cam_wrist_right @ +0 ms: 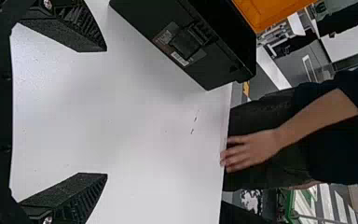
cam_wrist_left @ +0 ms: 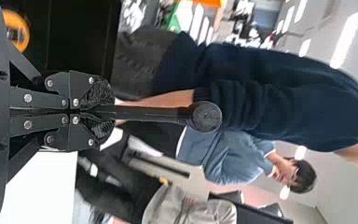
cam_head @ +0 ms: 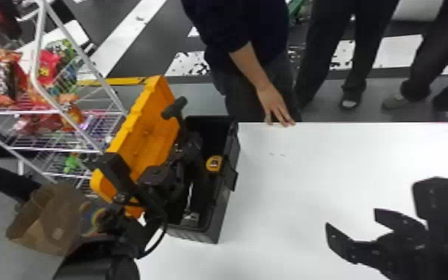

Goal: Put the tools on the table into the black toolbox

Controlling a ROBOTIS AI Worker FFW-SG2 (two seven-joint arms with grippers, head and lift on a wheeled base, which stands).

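Observation:
Over the black toolbox, my left gripper is shut on a black hammer, its head raised above the box near the orange lid. The left wrist view has the left gripper closed around the hammer's handle, its round end pointing away. A yellow tape measure and a metallic item lie inside the toolbox; the arm covers much of the interior. Above the table's right part, my right gripper is open and holds nothing; the right wrist view shows the right gripper with fingers spread.
The orange lid stands open on the toolbox's left. A person's hand rests on the far edge of the white table. A wire cart with packaged goods and a brown bag are at the left.

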